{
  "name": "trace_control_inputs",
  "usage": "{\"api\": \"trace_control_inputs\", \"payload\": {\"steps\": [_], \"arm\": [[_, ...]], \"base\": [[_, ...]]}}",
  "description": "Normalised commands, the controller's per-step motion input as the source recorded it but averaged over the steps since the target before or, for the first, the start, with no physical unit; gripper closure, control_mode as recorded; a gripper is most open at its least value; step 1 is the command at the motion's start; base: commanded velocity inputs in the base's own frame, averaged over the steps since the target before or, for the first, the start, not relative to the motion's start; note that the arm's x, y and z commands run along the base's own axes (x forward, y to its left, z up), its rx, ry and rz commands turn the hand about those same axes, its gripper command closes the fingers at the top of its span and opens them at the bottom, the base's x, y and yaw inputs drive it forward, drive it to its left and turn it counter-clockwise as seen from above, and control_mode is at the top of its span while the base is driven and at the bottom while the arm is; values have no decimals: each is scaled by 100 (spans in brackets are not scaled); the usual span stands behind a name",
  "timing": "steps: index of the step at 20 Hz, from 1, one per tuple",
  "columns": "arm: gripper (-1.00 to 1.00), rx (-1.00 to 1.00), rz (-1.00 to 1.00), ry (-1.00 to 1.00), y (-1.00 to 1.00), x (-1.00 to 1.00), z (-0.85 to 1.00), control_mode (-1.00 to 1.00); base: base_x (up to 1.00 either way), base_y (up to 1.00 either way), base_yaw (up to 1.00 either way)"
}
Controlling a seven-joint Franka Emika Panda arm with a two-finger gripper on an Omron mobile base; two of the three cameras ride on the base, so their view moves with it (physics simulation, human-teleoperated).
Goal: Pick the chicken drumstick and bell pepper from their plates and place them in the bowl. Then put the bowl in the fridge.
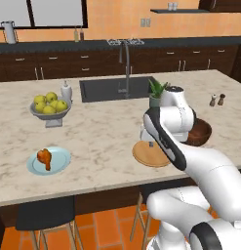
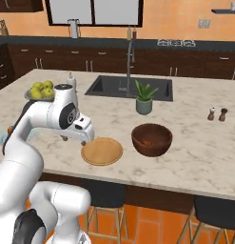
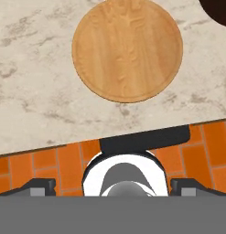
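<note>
The chicken drumstick [image 1: 44, 157] lies on the light blue plate [image 1: 61, 163] at the counter's front left. The tan wooden plate [image 1: 146, 155] [image 2: 102, 151] [image 3: 127, 49] has nothing on it. Right of it stands the dark brown bowl [image 2: 152, 139] [image 1: 202, 132], with a small reddish shape inside that looks like the bell pepper [image 2: 147, 141]. My gripper [image 2: 76, 139] [image 3: 112, 185] [image 1: 147, 141] hovers open over the counter's front edge, beside the wooden plate, with nothing between its fingers. The fridge is out of view.
A grey footed bowl of yellow-green fruit [image 1: 50, 108] stands at the left, with a white bottle [image 1: 66, 91] behind it. A sink [image 2: 128, 87] with a tall faucet [image 2: 129, 66], a potted plant [image 2: 144, 99] and two shakers [image 2: 217, 114] lie further back. Dark stools [image 1: 44, 215] stand under the counter's front edge.
</note>
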Motion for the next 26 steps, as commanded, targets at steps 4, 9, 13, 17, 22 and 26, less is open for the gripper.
{"api": "trace_control_inputs", "payload": {"steps": [4,9,13,17,22,26], "arm": [[-100,0,0,0,0,0,0,100],[-100,0,0,0,0,0,0,100],[-100,0,0,0,0,0,0,100],[-100,0,0,0,0,0,0,100],[-100,-1,0,0,6,4,0,-100],[-100,-6,0,1,86,10,0,-100]], "base": [[6,33,-1],[31,7,-2],[43,24,-6],[44,22,-5],[29,20,-3],[0,0,0]]}}
